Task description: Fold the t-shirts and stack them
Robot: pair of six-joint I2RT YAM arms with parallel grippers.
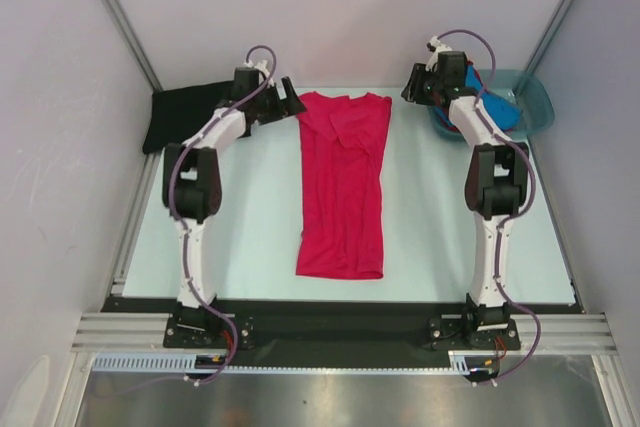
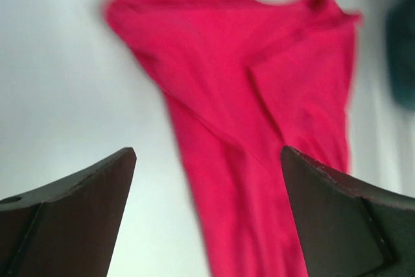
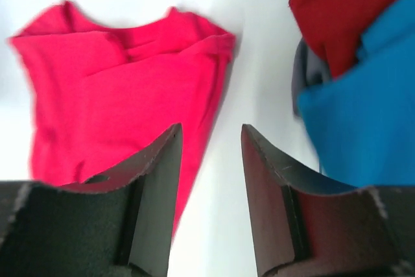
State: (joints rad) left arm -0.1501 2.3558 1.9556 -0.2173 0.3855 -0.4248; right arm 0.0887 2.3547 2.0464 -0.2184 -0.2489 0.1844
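A magenta-pink t-shirt lies folded into a long strip down the middle of the table, collar at the far end. At the back left lies a black t-shirt. A blue t-shirt and a red one are bunched in the teal basin. My left gripper hovers open just left of the pink shirt's collar end, nothing between its fingers. On the other side, between the pink shirt and the basin, my right gripper holds its jaws apart and empty over bare table.
Grey walls close in the table on the left, back and right. A metal rail runs along the near edge by the arm bases. The basin sits in the back right corner, close behind the right arm.
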